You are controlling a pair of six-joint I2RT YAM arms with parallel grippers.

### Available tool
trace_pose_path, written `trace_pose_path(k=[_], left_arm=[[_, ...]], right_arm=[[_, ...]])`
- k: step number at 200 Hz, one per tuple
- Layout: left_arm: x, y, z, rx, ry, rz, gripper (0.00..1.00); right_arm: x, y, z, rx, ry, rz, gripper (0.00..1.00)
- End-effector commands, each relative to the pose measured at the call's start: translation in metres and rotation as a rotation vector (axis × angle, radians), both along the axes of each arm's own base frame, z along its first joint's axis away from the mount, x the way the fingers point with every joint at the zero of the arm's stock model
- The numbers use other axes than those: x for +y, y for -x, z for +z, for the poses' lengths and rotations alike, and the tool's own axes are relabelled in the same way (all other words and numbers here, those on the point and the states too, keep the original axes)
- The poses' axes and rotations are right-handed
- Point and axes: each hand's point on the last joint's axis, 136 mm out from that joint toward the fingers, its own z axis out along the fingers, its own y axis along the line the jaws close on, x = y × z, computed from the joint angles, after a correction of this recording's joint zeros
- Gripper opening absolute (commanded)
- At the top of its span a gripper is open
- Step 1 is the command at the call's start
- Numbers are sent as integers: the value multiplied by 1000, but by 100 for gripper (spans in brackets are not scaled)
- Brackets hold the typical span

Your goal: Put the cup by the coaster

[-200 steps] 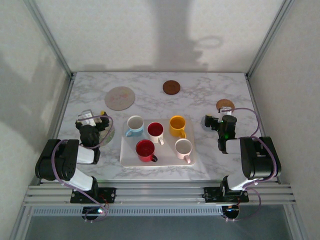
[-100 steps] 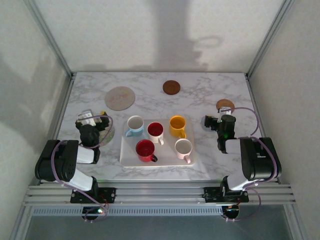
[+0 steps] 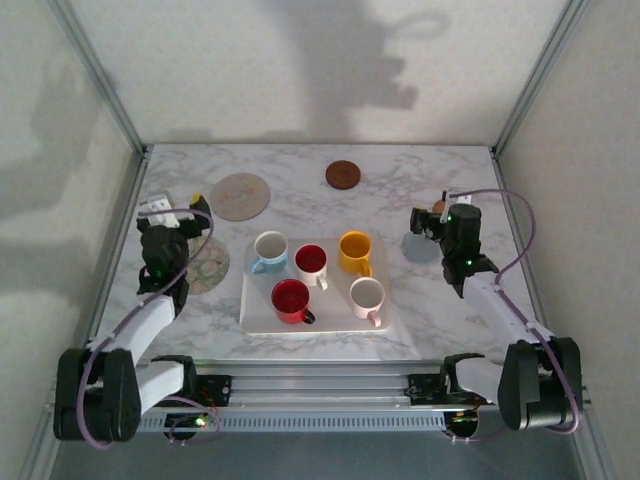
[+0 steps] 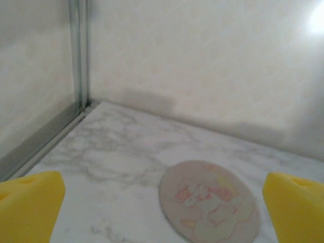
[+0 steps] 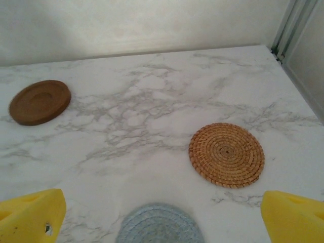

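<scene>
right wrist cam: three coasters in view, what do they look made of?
Brown coaster: likely wood, smooth matte finish, raised rim around a recessed centre.
Tan coaster: woven rattan or straw, with a visible spiral coil and coarse texture.
Grey-blue coaster: seems to be braided cotton or yarn in soft concentric rings. It is partly cut off by the frame edge, so less sure.

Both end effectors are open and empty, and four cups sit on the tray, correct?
Not four. The top view shows five on the tray: blue cup, red-and-white cup, yellow cup, red cup, white cup. The left end effector and right end effector are open and empty.
</scene>
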Motion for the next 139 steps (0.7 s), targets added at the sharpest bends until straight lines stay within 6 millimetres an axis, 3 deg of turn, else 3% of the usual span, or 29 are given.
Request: trace_pose_path(k=[1, 27, 52, 88, 139], left_arm=[[-5, 9, 12, 69, 59, -36, 100], [-6, 16, 36, 125, 60, -34, 100], [-8, 11, 50, 234, 52, -48, 100], [-33, -8, 58, 354, 98, -190, 100], [-63, -28, 80, 365, 172, -350, 100]], right_arm=[[13, 24, 3, 161, -40, 40, 99], [25, 41, 27, 200, -93, 86, 99], [33, 56, 45, 248, -176, 103, 99], [54, 73, 65, 283, -284, 168, 99], [78, 89, 87, 348, -343, 298, 99]])
